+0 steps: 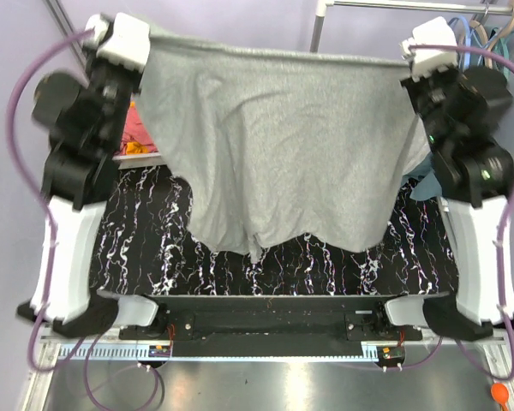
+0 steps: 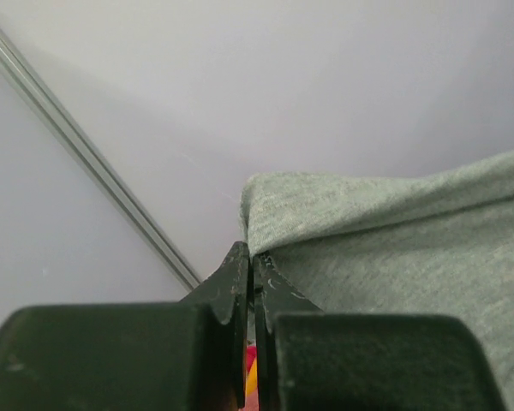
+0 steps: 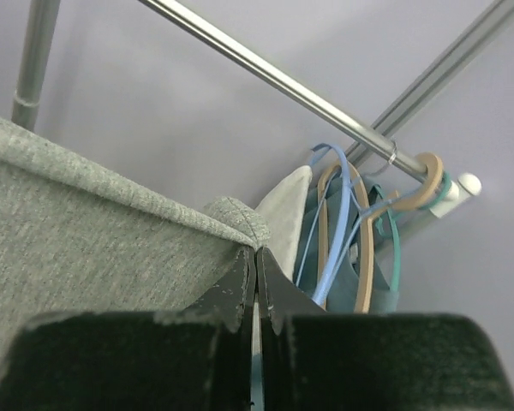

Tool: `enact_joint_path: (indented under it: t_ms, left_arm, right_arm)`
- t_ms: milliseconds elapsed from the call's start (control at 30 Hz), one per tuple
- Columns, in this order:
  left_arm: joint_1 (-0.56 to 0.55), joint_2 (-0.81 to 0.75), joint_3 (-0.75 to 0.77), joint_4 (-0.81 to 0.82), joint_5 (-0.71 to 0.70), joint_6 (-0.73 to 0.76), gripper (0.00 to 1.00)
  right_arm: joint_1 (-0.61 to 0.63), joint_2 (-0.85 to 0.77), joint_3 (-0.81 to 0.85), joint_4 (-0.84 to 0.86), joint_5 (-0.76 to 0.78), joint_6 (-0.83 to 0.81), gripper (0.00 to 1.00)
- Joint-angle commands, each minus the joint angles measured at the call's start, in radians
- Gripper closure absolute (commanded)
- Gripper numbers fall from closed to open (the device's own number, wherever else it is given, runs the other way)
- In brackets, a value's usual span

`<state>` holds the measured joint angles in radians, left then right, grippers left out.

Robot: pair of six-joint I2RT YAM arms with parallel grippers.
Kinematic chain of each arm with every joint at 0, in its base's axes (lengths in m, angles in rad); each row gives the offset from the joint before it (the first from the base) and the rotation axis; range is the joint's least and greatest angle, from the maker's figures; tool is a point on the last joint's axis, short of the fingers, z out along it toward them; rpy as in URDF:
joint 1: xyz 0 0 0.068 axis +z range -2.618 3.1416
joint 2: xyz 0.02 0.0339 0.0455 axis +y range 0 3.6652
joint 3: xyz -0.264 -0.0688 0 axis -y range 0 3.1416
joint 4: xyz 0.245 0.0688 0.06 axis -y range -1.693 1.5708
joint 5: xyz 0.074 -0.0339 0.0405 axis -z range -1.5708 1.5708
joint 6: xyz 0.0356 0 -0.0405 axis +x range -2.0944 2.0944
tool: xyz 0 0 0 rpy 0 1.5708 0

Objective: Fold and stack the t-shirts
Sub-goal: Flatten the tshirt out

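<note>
Arm bases (image 1: 274, 321): bolted side by side on a black crossbar at the near edge, white lower links rising at either side.

Table (image 1: 154, 248): black top veined in white, showing under and around the hanging cloth.

Grey t-shirt (image 1: 283, 145) (image 2: 394, 248) (image 3: 86, 231): held up in the air, spread wide between the two grippers; top edge drawn almost straight from corner to corner; body hanging over the middle of the table, lower edge uneven with a small pointed fold low at centre. Contact between that edge and the table not discernible.

Left gripper (image 1: 141, 43) (image 2: 250, 257): raised high at far left, fingers pressed together on the shirt's upper left corner, a fold of hem caught at the very tips.

Right gripper (image 1: 411, 58) (image 3: 257, 257): raised to a matching height at far right, fingers likewise pinched on the opposite upper corner, hem bunched just above the tips.

Pink cloth (image 1: 141, 128): at the table's far left, beside the left arm, partly hidden by the hanging shirt; an orange patch at its near edge.

Blue garment (image 1: 420, 180): at the right, just inside the right arm, mostly covered.

Clothes rail (image 1: 411, 7) (image 3: 274, 77): metal bar beyond the table, upper right.

Hangers (image 1: 484, 34) (image 3: 351, 231): tan and blue, bunched near the rail's end.

Wall (image 1: 8, 282): pale lilac, behind everything.
</note>
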<state>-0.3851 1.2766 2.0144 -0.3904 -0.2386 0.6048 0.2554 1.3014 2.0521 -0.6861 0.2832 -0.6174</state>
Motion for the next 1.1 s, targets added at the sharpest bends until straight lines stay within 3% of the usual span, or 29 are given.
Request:
enact_joint_path:
  t_ms: [0,33,133,300,433,567,667,733,767,967,1067]
  left_arm:
    - [0.092,0.243,0.265,0.076,-0.093,-0.002,1.00]
    - [0.098,0.326,0.370,0.070,-0.094,0.000,1.00]
    - [0.117,0.412,0.470,0.090,-0.094,0.024,1.00]
    - [0.140,0.425,0.471,0.206,-0.099,0.069,1.00]
    - [0.163,0.356,0.411,0.260,-0.093,0.073,1.00]
    - [0.163,0.284,0.354,0.265,-0.073,0.085,1.00]
    - [0.163,0.178,0.204,0.272,-0.044,0.081,1.00]
    - [0.161,0.037,-0.045,0.294,-0.009,0.072,1.00]
    - [0.155,-0.011,-0.142,0.300,0.033,0.060,1.00]
    - [0.025,-0.299,-0.856,0.053,0.113,0.099,1.00]
    - [-0.047,-0.405,-1.093,-0.077,0.125,0.108,1.00]
  right_arm:
    - [-0.025,0.162,0.144,0.143,0.163,-0.062,1.00]
    - [-0.028,0.192,0.186,0.145,0.163,-0.064,1.00]
    - [-0.036,0.306,0.362,0.143,0.175,-0.090,1.00]
    - [-0.041,0.455,0.621,0.129,0.189,-0.160,1.00]
    - [-0.039,0.449,0.634,0.128,0.191,-0.171,1.00]
    - [-0.041,0.363,0.542,0.128,0.183,-0.159,1.00]
    - [-0.039,0.259,0.354,0.126,0.168,-0.125,1.00]
    - [-0.039,0.138,0.225,0.123,0.140,-0.098,1.00]
    - [-0.041,0.090,0.062,0.137,0.114,-0.085,1.00]
    - [-0.039,-0.236,-0.569,0.084,0.019,-0.006,1.00]
    - [-0.039,-0.342,-0.783,-0.007,-0.062,0.057,1.00]
